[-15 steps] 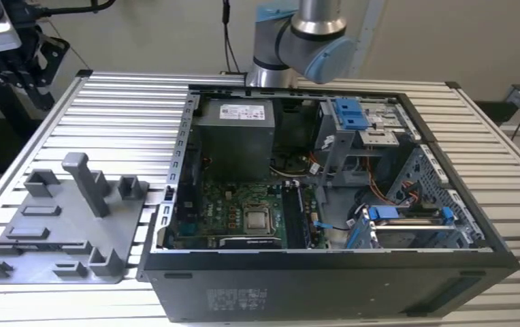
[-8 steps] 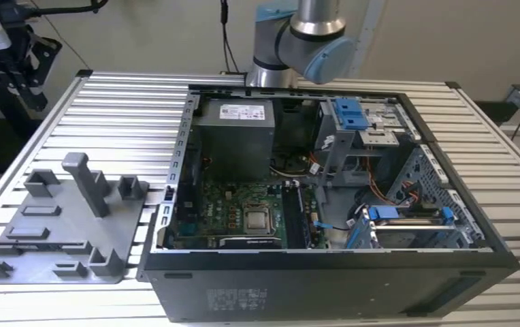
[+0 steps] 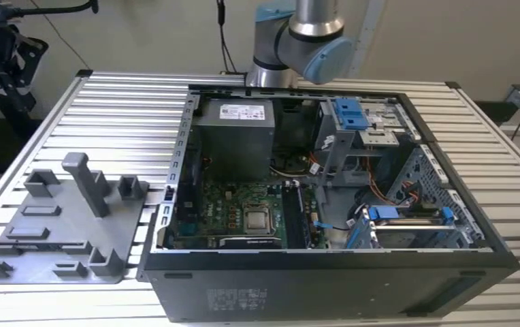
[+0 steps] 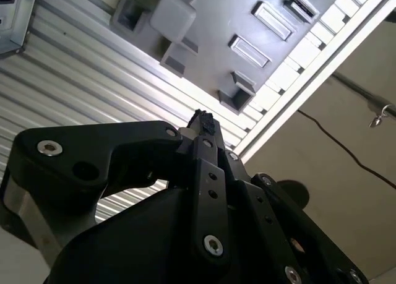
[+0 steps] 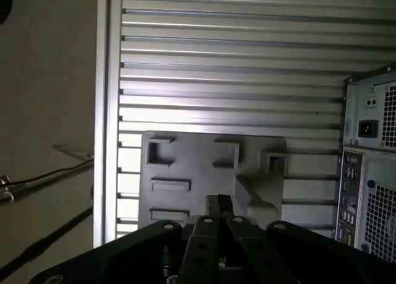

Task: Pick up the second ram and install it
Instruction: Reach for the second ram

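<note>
While the arm (image 3: 298, 37) stands behind the open computer case (image 3: 333, 289) and its silver tube rises past the exterior view's top edge, the wrist is carried out to one side of the case and turned to face straight down at the slatted table (image 5: 235, 61). In both wrist views the gripper (image 5: 218, 203) hangs high over the table, well apart from everything under it.

Its fingers (image 5: 213, 207) are drawn together at the tips, with no more than a thin pale sliver between them, and nothing can be seen pinched there. The black linkages fan out behind the tips toward the cameras.

Directly beneath the fingertips lies the grey fixture (image 5: 198, 172), a flat plate with raised frames and posts. Its tall post (image 4: 173, 12) stands a little off from the point right under the tips. The case's rear panel sits beside the gripper, past the fixture's edge.

The second ram (image 3: 37, 244) seems to be the thin dark strip set along the fixture's long slot in the exterior view, far below the gripper and untouched. I cannot be certain of that.
</note>
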Controlling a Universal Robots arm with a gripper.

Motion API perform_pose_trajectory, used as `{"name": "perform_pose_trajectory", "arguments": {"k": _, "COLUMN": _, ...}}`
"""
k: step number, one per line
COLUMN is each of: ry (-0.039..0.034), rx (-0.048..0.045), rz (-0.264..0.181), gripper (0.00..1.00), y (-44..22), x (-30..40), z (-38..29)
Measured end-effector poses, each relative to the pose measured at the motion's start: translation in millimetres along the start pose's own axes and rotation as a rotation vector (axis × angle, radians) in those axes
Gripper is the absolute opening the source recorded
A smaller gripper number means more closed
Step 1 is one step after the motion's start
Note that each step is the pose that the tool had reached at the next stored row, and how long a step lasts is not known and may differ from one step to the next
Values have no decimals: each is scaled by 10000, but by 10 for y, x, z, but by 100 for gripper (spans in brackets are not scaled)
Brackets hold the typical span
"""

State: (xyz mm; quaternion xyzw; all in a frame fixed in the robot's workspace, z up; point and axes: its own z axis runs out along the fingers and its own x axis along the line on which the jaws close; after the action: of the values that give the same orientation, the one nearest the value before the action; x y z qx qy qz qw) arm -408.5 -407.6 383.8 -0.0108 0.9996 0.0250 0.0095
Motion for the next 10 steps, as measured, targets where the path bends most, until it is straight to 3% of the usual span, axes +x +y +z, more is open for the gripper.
{"name": "perform_pose_trajectory", "arguments": {"k": 6, "ry": 0, "rx": -2, "rz": 0, "gripper": 11, "y": 2, "x": 90, "z": 3}}
{"name": "perform_pose_trajectory", "arguments": {"k": 10, "ry": 0, "rx": -2, "rz": -2, "gripper": 11, "y": 2, "x": 100, "z": 4}}
